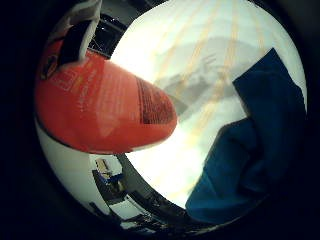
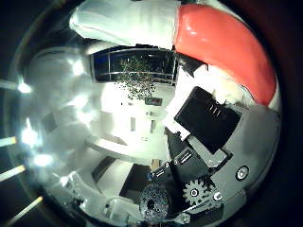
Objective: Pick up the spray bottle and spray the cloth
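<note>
The spray bottle [image 1: 100, 100] is red with a white top and fills much of the right little finger side palm view, close against the palm. It is held in the air above the table. The blue cloth [image 1: 255, 140] lies crumpled on the pale striped table top [image 1: 190, 50], off to the side of the bottle and below it. In the right thumb side palm view the red bottle body [image 2: 222, 43] lies against my hand [image 2: 213, 142], whose black and white fingers curl beside it. The hand's shadow falls on the table near the cloth.
The table's edge [image 1: 150, 170] runs past the bottle, with room furniture beyond it. The right thumb side palm view looks out at the room: a dark window with a plant [image 2: 142, 71] and bright lights [image 2: 28, 132].
</note>
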